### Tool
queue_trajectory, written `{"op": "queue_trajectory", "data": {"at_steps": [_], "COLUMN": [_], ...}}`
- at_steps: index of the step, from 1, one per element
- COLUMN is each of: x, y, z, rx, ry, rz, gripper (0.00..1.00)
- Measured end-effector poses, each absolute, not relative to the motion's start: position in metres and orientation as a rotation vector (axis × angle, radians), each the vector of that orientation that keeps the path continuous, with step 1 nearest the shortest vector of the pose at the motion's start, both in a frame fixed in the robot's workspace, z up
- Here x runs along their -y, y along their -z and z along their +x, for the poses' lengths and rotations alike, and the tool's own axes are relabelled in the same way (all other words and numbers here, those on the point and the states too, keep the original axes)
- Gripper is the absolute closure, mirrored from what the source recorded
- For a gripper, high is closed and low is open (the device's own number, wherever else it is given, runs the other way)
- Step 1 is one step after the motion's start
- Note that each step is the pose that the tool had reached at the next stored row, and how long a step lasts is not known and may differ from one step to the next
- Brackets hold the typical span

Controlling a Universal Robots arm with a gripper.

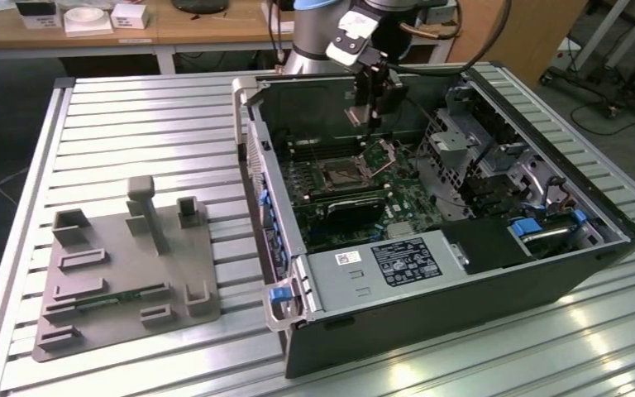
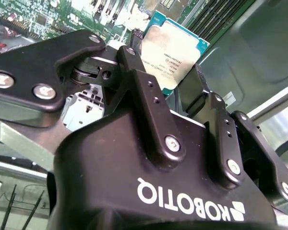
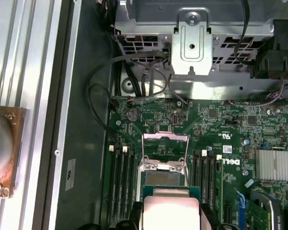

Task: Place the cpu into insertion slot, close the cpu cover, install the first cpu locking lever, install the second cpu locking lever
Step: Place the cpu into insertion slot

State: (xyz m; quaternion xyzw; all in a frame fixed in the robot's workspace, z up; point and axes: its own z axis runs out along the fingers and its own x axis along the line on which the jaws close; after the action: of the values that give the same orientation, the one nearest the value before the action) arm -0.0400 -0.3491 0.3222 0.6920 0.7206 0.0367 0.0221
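One gripper [image 2: 167,67] is about half open on one cpu [image 2: 178,45], clasping it by two opposite edges; the silvery top faces the second wrist view. The first wrist view places the cpu over the green board near the one insertion slot [image 3: 163,179]. The slot's one cpu cover [image 3: 164,137] stands hinged up and open, flanked by two banks of memory slots [image 3: 121,184]. The exterior view adds one open computer case [image 1: 461,273] and one grey fixture [image 1: 125,273], apart on the slatted worktop [image 1: 130,107].
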Motion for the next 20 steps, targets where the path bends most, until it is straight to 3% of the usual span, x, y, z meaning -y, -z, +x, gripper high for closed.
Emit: {"op": "queue_trajectory", "data": {"at_steps": [20], "x": [0.346], "y": [-0.307], "z": [-0.041], "rx": [-2.237], "ry": [-0.088], "rz": [2.165], "gripper": [0.46]}}
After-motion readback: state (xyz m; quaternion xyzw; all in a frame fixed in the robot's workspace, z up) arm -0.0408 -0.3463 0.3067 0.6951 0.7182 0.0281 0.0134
